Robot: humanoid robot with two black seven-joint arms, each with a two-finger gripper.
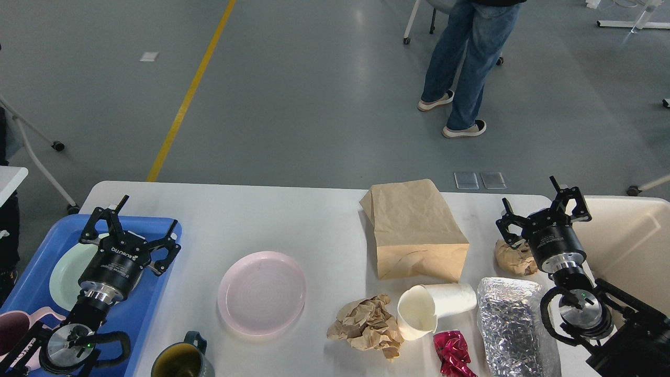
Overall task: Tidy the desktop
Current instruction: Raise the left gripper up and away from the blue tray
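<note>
Left end effector (133, 220) open, hiding green plate (65, 272), mug (183, 358) cropped

White desktop (293, 209), blue tray (152, 293), pink plate (261, 292), brown paper bag (413, 230), silver foil pouch (510, 324)

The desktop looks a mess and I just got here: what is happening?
A tidy-up, with nothing held right now. The left pincer hangs open over the blue tray, which holds a pale green plate. The right pincer is open above a crumpled paper ball. On the desktop remain a pink plate, a brown paper bag and a tipped paper cup.
</note>
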